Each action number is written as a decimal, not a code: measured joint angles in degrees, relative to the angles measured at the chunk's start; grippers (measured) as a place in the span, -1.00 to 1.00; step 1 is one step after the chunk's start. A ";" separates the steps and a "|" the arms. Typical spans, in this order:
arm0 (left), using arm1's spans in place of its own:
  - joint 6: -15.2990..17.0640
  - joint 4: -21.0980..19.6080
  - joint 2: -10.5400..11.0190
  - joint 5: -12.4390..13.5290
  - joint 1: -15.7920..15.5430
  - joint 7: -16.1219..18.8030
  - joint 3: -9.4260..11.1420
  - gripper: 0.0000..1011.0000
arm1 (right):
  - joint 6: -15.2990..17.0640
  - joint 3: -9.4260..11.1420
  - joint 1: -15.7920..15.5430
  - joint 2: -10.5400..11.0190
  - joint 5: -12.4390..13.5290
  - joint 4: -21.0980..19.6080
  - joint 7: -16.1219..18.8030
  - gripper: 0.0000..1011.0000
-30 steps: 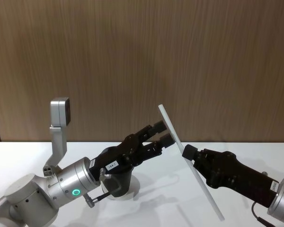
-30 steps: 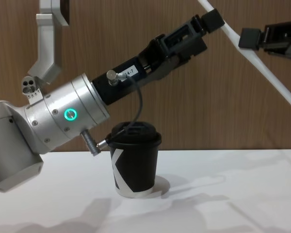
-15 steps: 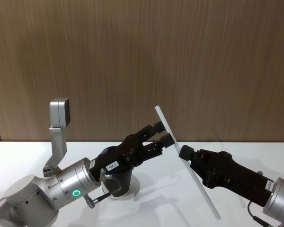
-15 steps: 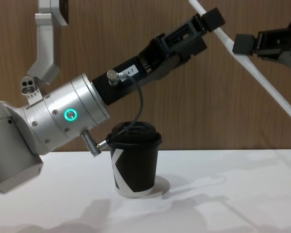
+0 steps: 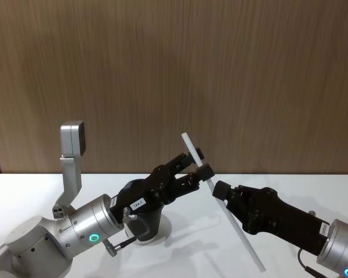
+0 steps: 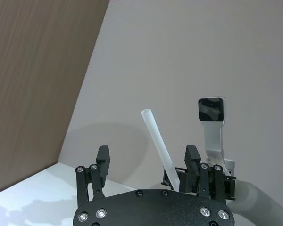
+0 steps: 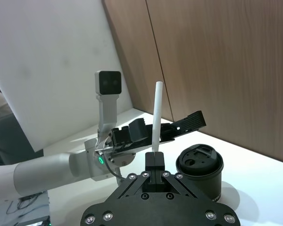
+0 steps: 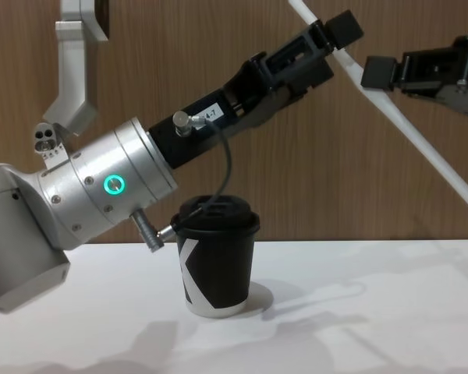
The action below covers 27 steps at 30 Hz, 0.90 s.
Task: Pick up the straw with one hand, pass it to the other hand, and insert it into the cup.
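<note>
The long white straw (image 5: 240, 233) slants in the air, its upper end toward the wood wall. My right gripper (image 5: 219, 190), black and boxy, is shut on the straw's middle (image 7: 155, 113). The straw's upper part passes between the fingers (image 6: 192, 162) of my left gripper (image 5: 200, 163), which stands open, with the straw (image 6: 158, 141) close to one finger. In the chest view the straw (image 8: 421, 146) runs from the left gripper (image 8: 331, 47) down past the right gripper (image 8: 372, 72). The black lidded cup (image 8: 217, 257) stands upright on the table under the left arm (image 5: 145, 223).
The white table (image 8: 359, 327) spreads around the cup. A brown wood wall stands close behind. A grey camera post (image 5: 72, 150) rises from my left arm. The cup (image 7: 199, 167) also shows below the left gripper in the right wrist view.
My right gripper has carried the straw leftward, bringing its upper part between the left gripper's open fingers. The left arm and the cup have stayed put.
</note>
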 joint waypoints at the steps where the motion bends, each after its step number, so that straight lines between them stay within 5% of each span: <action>1: -0.01 -0.03 0.00 -0.09 0.02 0.04 0.05 0.98 | -0.06 -0.12 0.04 0.06 0.07 0.01 0.07 -1.00; 11: -0.03 -0.31 -0.03 -0.79 0.07 0.31 0.51 0.97 | -0.34 -0.65 0.23 0.51 0.43 0.10 0.17 -1.00; 27: -0.24 0.56 -0.52 -1.44 -0.69 -0.41 1.41 0.08 | -0.80 -1.23 0.47 1.12 0.97 0.48 -0.16 -1.00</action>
